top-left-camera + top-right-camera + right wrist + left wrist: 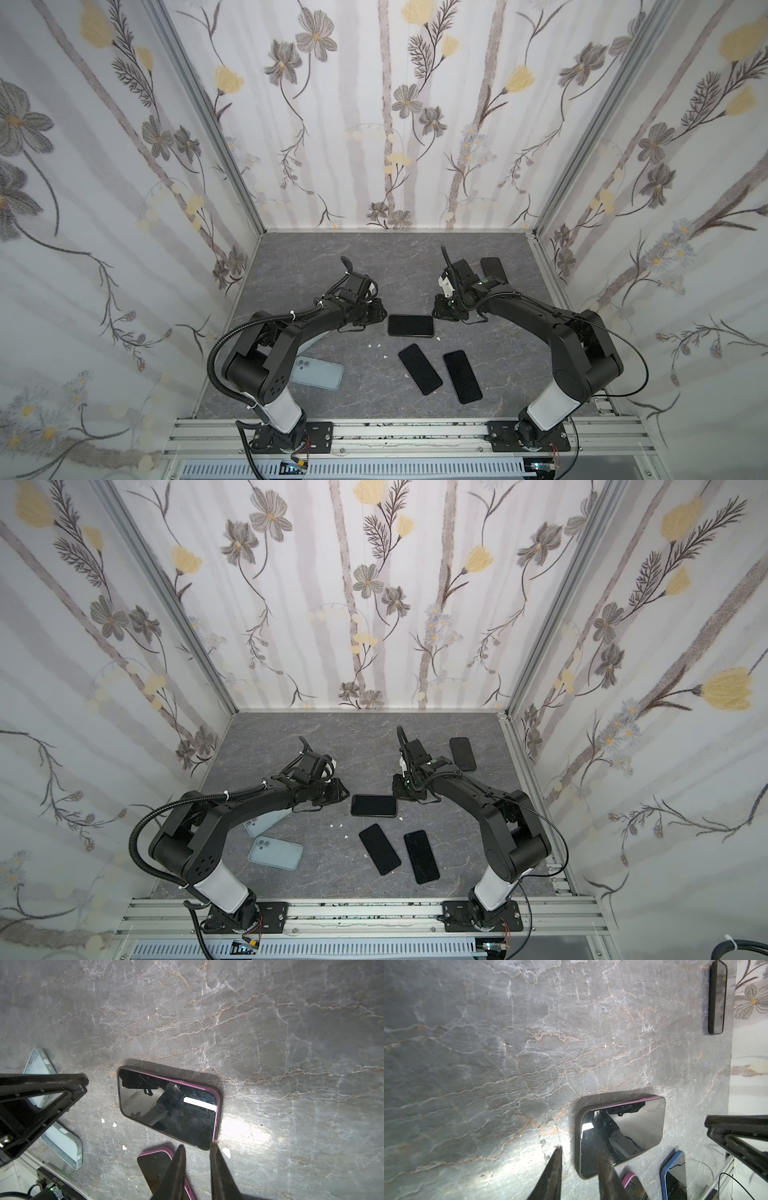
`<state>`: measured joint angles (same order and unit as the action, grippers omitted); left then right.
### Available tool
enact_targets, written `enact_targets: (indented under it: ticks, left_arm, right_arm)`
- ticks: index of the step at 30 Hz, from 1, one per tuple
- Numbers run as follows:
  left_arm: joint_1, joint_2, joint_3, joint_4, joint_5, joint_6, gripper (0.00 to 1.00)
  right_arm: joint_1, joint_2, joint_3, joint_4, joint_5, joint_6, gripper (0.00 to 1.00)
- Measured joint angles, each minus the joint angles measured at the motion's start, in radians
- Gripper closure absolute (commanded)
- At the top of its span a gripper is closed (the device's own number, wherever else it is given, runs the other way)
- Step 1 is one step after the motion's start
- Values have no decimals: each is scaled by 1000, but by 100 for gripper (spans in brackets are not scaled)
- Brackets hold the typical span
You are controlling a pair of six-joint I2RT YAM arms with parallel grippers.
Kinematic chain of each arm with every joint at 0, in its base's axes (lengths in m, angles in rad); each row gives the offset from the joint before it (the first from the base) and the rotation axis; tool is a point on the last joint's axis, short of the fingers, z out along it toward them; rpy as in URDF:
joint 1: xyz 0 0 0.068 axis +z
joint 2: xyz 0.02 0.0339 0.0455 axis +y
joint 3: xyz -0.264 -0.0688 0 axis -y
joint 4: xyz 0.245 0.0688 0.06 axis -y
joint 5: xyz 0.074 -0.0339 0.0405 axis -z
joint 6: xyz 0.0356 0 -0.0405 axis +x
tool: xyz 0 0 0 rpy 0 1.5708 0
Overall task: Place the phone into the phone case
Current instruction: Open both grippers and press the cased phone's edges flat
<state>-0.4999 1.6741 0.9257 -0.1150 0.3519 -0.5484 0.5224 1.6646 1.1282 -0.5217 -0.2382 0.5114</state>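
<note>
A black-screened phone (410, 325) (373, 805) lies flat, screen up, mid-table between my two grippers. Seen close, the phone (169, 1105) sits inside a dark case rim (578, 1136), and a purple edge (217, 1111) shows along one long side and one end. My left gripper (580, 1152) (378, 316) is narrowly open at one end of the phone, one fingertip (602, 1156) over its corner and nothing between the jaws. At the other end, my right gripper (197, 1145) (437, 311) is narrowly open beside the phone's corner, holding nothing.
Two more black phones (419, 369) (462, 376) lie nearer the front and another phone (493, 269) lies at the back right. Light blue cases (276, 852) (266, 818) lie under the left arm. Small white crumbs (376, 345) dot the table.
</note>
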Motion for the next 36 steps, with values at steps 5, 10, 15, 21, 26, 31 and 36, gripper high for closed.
enact_targets:
  ticks: [5,10,15,21,26,31,36]
  left_arm:
    - [1,29,60,-32,19,57,70]
    - [1,53,71,-47,21,100,70]
    - [1,56,41,-39,32,101,70]
    - [-9,79,21,-38,60,101,70]
    - [-24,103,22,-35,83,104,71]
    - [-25,107,22,-35,93,107,71]
    - [-29,113,22,-35,93,108,71]
  right_arm:
    - [28,4,5,-2,18,-9,78]
    - [34,6,-24,-1,63,-15,81]
    - [37,14,-47,-1,77,-4,81]
    - [45,48,-48,-1,68,5,81]
    - [52,79,-45,-1,61,11,83]
    - [52,97,-39,-1,61,11,87]
    - [57,119,-36,0,60,12,87]
